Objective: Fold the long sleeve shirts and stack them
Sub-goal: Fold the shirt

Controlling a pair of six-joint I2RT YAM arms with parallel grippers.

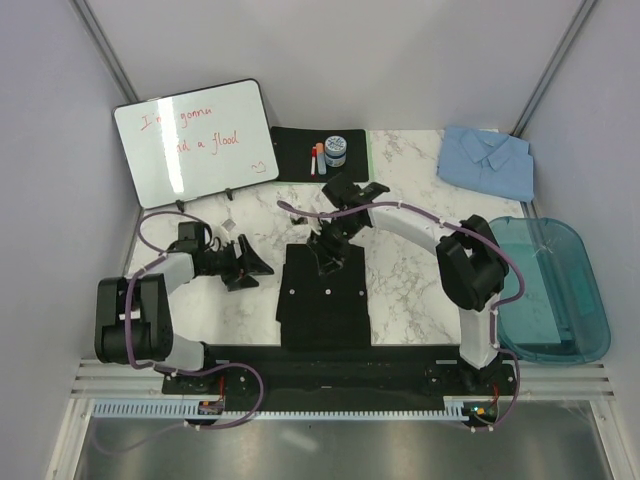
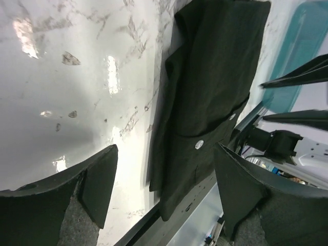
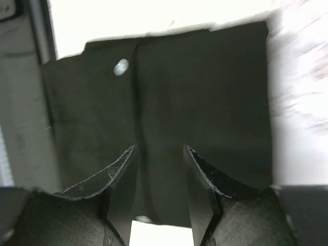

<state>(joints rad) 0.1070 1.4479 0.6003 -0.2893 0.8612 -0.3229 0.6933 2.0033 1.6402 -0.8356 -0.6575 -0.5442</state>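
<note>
The black long sleeve shirt (image 1: 322, 300) lies folded into a rectangle at the table's near middle, white buttons showing. The light blue long sleeve shirt (image 1: 485, 160) lies folded at the back right. My left gripper (image 1: 245, 265) hovers just left of the black shirt with its jaws wide apart and nothing between them. In the left wrist view the black shirt (image 2: 205, 92) stretches ahead of that gripper (image 2: 166, 179). My right gripper (image 1: 328, 255) hangs over the black shirt's far edge. In the right wrist view its jaws (image 3: 160, 154) stand apart above the black shirt (image 3: 205, 92), holding nothing.
A whiteboard (image 1: 195, 140) with red writing stands at the back left. Beside it a flat black green-edged mat (image 1: 295, 145) carries a small jar (image 1: 336, 150) and markers (image 1: 318, 160). A teal plastic bin (image 1: 550, 290) sits at the right edge.
</note>
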